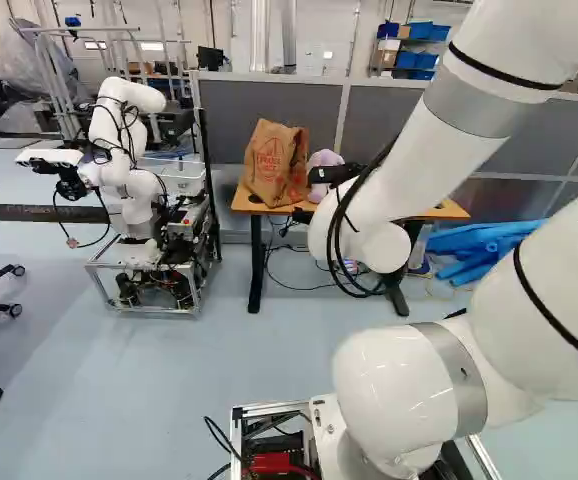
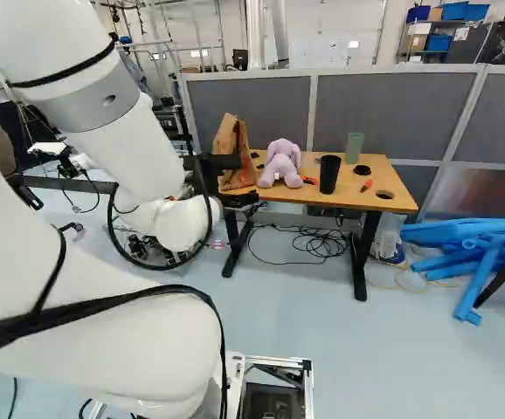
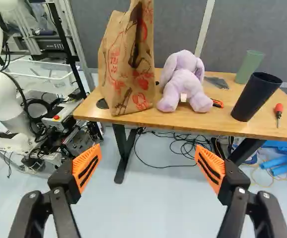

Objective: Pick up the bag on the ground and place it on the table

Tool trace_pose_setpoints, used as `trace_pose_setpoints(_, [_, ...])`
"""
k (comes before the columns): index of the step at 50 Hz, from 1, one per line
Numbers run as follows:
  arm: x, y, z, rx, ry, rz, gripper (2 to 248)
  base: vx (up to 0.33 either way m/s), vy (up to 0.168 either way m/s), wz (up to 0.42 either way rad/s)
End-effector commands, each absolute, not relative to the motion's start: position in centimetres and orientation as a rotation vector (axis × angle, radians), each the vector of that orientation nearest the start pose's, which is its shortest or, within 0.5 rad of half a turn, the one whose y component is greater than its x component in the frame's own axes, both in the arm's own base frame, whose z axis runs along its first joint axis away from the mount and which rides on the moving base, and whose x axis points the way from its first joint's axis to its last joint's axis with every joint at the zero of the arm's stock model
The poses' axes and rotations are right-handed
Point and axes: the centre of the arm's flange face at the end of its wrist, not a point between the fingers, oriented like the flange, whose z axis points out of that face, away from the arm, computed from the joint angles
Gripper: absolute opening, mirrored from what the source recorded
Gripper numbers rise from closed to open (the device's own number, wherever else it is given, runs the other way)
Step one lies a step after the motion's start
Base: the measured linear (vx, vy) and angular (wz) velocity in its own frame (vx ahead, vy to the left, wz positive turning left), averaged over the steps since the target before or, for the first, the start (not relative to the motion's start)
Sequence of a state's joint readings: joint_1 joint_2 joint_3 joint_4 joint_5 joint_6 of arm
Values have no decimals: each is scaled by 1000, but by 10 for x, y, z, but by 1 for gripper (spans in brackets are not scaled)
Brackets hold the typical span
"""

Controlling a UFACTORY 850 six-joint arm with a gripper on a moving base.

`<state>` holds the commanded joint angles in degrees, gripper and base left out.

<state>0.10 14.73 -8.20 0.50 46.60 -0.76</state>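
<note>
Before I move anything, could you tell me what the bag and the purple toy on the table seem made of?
The bag looks like matte brown paper, from its stiff creases and folds. The toy seems to be soft plush fabric, judging by its rounded, stuffed limbs and dull surface; its fibre is unclear.

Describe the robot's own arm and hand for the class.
The arm is smooth, rounded and glossy white, with grey bands, thin black straps and looping black cables. The hand is black, with two fingers whose orange pads have dark slots.
</note>
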Motion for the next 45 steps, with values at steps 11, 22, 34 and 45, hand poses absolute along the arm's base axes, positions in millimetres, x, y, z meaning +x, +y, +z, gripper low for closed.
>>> trace_pose_setpoints(11, [279, 0, 370, -2571, -3, -1812, 247, 0, 0, 0])
trace_pose_setpoints(22, [272, 0, 367, -2561, -1, -1821, 247, 0, 0, 0])
trace_pose_setpoints(34, [270, 0, 366, -2558, 0, -1824, 247, 0, 0, 0])
trace_pose_setpoints(45, [270, 0, 366, -2558, 0, -1824, 247, 0, 0, 0])
